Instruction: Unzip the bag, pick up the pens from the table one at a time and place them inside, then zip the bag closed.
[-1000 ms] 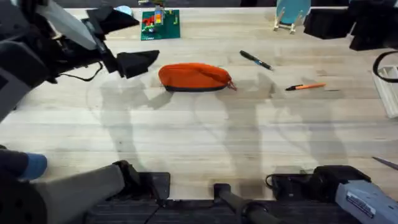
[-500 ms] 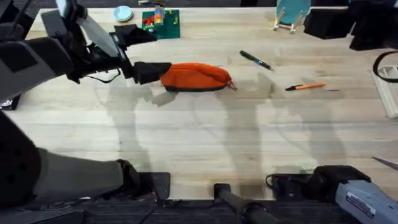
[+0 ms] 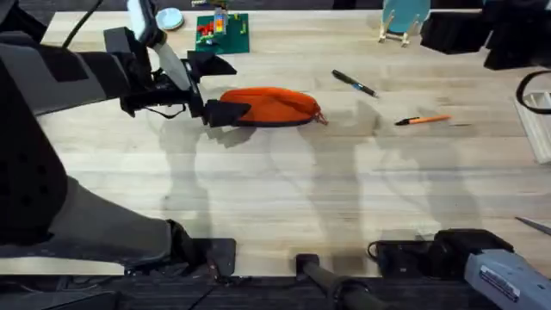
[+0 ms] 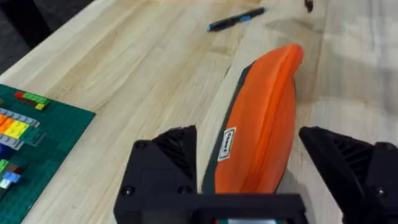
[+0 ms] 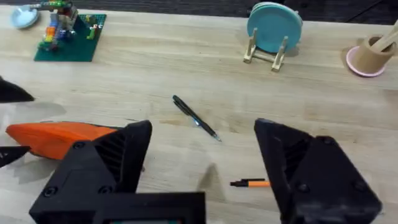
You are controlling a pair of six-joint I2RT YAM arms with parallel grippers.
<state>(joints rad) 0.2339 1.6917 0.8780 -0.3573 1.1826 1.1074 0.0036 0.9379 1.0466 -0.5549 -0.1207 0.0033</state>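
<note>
Reaching in from the left, the left arm stretches across the far part of the table (image 3: 284, 198), and the left gripper (image 3: 215, 89) sits at the left end of the bag (image 3: 274, 106). Its black fingers (image 4: 163, 163) are spread apart; the left wrist view shows one finger on each long side of the orange pouch, the pouch end lying between them, though actual contact cannot be made out. The bag lies flat on its long side, left to right, with its dark bottom band toward the near edge and a small white label on the fabric close to the gripper. A small pull tab pokes out at its right end.

Far-left of the bag, a green building-brick plate (image 3: 222, 33) carries coloured bricks, and a small pale blue dish (image 3: 170, 17) sits just left of it.

Right of the bag and a little farther back lies the black pen (image 3: 355, 83), angled, well apart from the pouch. Farther right and nearer, the orange pen (image 3: 423, 120) lies almost level, its dark tip pointing left. At the far edge stands a teal plate on a wooden rack (image 3: 403, 19).

At the upper right the right gripper (image 5: 205, 180) looks down over both pens from a height, its fingers wide apart and holding nothing.
</note>
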